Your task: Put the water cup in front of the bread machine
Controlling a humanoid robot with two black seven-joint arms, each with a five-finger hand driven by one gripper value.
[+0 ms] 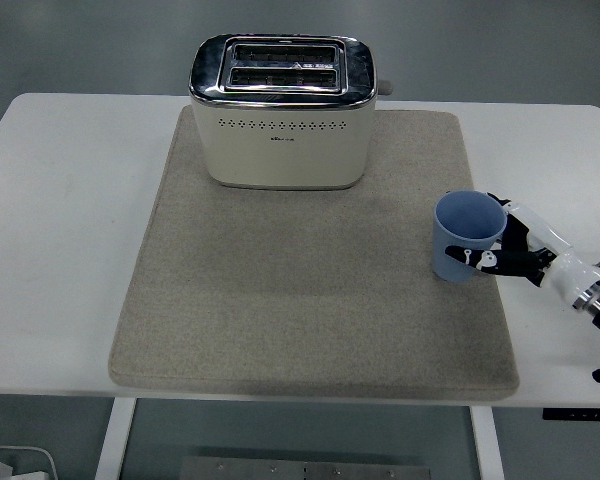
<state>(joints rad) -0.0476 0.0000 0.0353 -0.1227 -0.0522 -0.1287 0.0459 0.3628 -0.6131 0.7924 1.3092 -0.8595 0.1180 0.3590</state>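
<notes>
Right hand gripping the blue cup at the mat's right edge; carry to the toaster front not yet done.

The right hand [510,255] has its fingers wrapped around the water cup [467,237], which stands upright on the felt-like grey mat [310,300], well right of the bread machine [282,110]. Judgement: keep the smooth, open-topped cylinder level, travel left, and set it on bare mat before the glossy cream-and-chrome housing. The white table [60,250] is otherwise undisturbed; left hand out of view.

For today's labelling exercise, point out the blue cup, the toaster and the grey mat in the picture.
blue cup [465,250], head view, on its outer side wall.
toaster [285,150], head view, on its cream front panel.
grey mat [300,300], head view, on its bare middle.
</notes>
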